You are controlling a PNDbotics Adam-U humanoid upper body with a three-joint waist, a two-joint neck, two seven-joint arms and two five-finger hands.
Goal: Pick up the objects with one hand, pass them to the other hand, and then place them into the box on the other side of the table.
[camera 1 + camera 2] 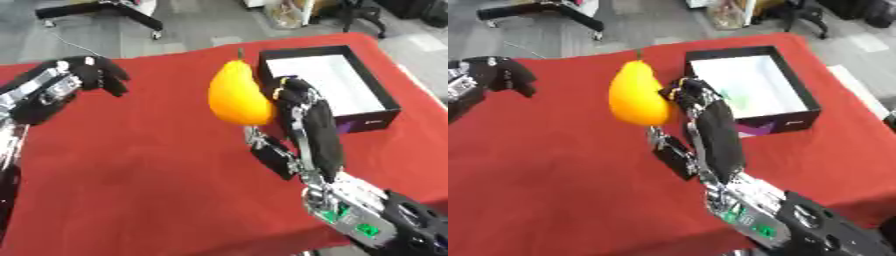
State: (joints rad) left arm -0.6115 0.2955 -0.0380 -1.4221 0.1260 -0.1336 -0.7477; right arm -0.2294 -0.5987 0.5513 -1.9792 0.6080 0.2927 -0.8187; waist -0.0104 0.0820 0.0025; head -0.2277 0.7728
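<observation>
A yellow-orange pear [238, 95] with a short dark stem at its top is held upright above the red tabletop [131, 165] by the right hand [306, 127]. The pear is seen just to the left of that hand's fingers [284, 92], whose curled tips are pressed against its right flank, while the thumb [271, 155] is set below and slightly behind the fruit; the fruit is thus gripped between fingertips and thumb rather than resting in the palm. Just to the right of those fingers and a little beyond them, a black box [389, 107] with a white inside is placed on the tabletop, near its right edge. The left hand [92, 75] is raised over the left part of the tabletop, well apart from the pear, with its fingers bent downward and nothing held in them. A wide stretch of red cloth is left between the two hands.
</observation>
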